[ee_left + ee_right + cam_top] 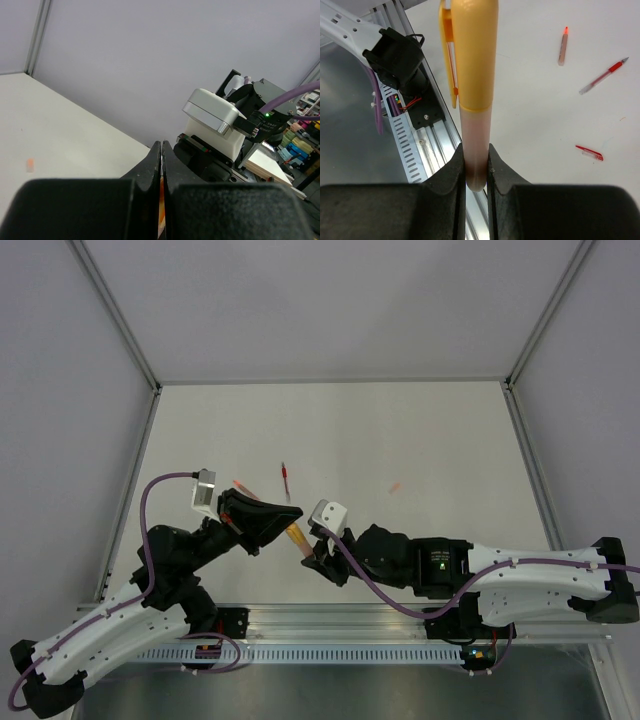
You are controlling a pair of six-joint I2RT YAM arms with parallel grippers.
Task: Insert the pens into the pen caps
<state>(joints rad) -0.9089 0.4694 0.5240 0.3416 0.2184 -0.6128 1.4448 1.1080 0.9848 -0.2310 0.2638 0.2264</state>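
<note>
The orange pen [476,131] is clamped in the right gripper [476,152], its long axis aimed at the left gripper [161,150], whose fingers are pressed together by the orange cap [472,55]. Beyond, nearer that gripper, the red pen [286,477] is seen on the table [430,430].

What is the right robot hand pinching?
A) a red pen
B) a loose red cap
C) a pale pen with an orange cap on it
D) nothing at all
C: in the right wrist view the right gripper is clamped on the pale pen, whose upper end wears the orange cap, while the red pen lies apart on the table.
</note>
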